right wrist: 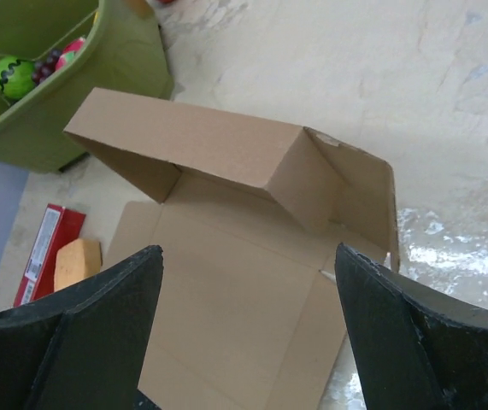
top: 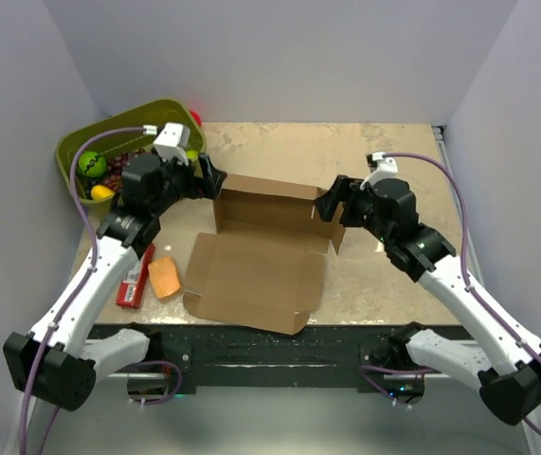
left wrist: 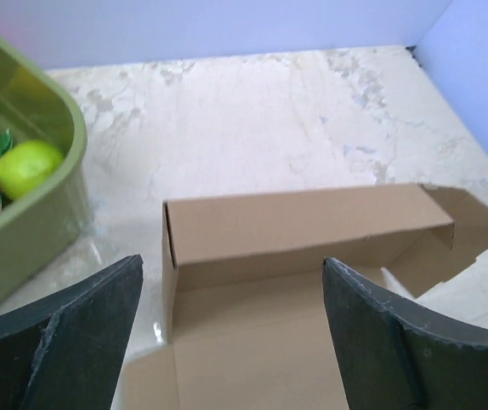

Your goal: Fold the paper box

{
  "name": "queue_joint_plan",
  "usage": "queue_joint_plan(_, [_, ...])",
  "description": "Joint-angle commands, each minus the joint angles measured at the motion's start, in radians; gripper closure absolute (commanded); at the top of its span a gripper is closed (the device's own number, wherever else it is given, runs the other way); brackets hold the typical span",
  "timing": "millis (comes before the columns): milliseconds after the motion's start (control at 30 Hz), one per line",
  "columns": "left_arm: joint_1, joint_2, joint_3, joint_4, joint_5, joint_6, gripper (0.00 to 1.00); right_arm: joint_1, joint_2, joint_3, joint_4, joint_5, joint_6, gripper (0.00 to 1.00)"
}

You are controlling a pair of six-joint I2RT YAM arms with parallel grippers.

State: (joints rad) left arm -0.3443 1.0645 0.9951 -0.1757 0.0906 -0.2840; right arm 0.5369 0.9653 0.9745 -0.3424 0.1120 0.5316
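The paper box (top: 256, 261) is brown corrugated cardboard, lying mid-table with its back wall (top: 262, 194) and side flaps raised and its front panel flat. My left gripper (top: 209, 176) is open and empty, just left of the box's back-left corner. My right gripper (top: 332, 202) is open and empty, at the box's right side flap. The left wrist view shows the box's back wall (left wrist: 303, 224) between my open fingers (left wrist: 90, 325). The right wrist view shows the box (right wrist: 226, 282) below open fingers (right wrist: 397, 325).
An olive-green bin (top: 82, 144) with toy fruit stands at the back left, also in the left wrist view (left wrist: 21, 231) and the right wrist view (right wrist: 132, 51). A small orange block (top: 165, 278) and a red packet (top: 135, 277) lie left of the box.
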Motion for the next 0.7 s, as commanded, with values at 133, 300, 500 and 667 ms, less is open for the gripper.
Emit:
queue_joint_plan(133, [0.120,0.224,0.115,-0.011,0.250,0.029,0.19,-0.003,0.156,0.070,0.063,-0.153,0.106,0.19])
queue_joint_plan(300, [0.143,0.285,0.114,0.021,0.262,0.023,0.24,-0.003,0.182,0.070,0.063,-0.095,0.128,0.21])
queue_joint_plan(500, [0.175,0.308,0.076,0.087,0.296,-0.006,0.28,-0.029,0.216,0.067,0.100,-0.090,0.142,0.23])
queue_joint_plan(667, [0.206,0.334,0.044,0.150,0.360,-0.053,0.34,-0.055,0.253,0.056,0.154,-0.110,0.172,0.25])
